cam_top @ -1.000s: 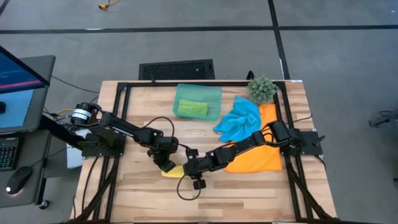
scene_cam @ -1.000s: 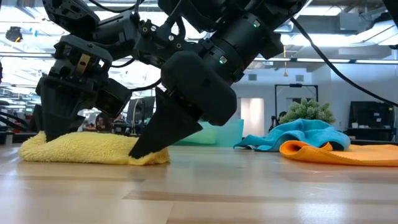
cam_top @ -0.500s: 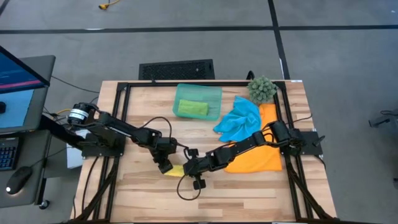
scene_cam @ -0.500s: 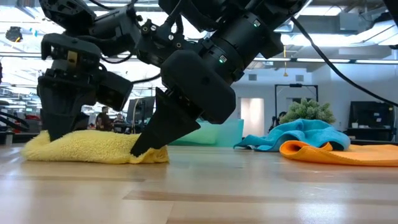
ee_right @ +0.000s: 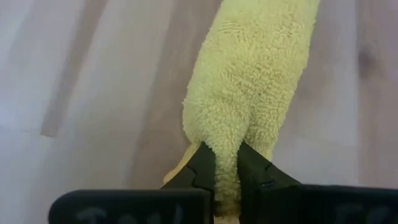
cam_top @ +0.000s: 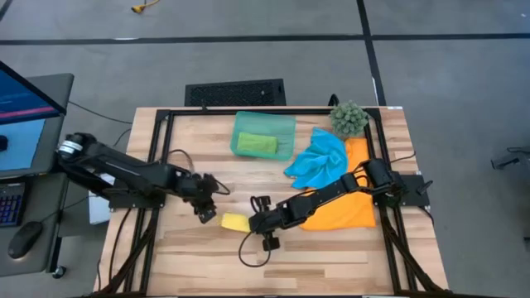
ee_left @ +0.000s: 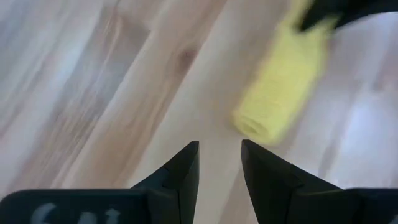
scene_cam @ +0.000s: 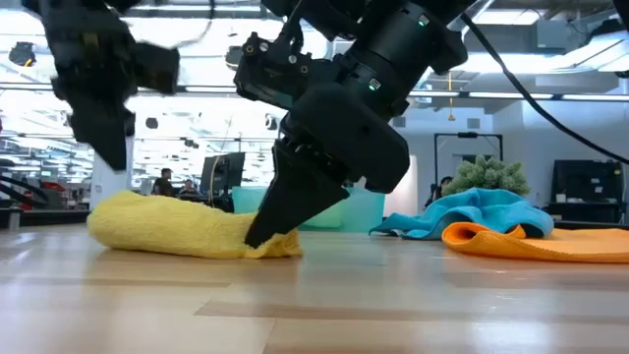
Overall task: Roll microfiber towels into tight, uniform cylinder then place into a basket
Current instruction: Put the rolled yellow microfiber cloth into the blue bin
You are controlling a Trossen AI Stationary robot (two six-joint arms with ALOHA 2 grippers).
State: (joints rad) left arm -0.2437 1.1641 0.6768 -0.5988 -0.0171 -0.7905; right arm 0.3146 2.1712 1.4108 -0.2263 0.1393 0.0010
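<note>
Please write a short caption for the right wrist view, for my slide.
Right hand shut on one end of the rolled yellow towel, which lies on the wooden table.

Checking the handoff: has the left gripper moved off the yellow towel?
Yes. The left gripper has drawn back toward the table's left edge, clear of the yellow towel.

Yellow towel (cam_top: 235,222), green towel (cam_top: 257,144) in teal basket (cam_top: 286,124), blue towel (cam_top: 319,161), orange towel (cam_top: 348,211).
</note>
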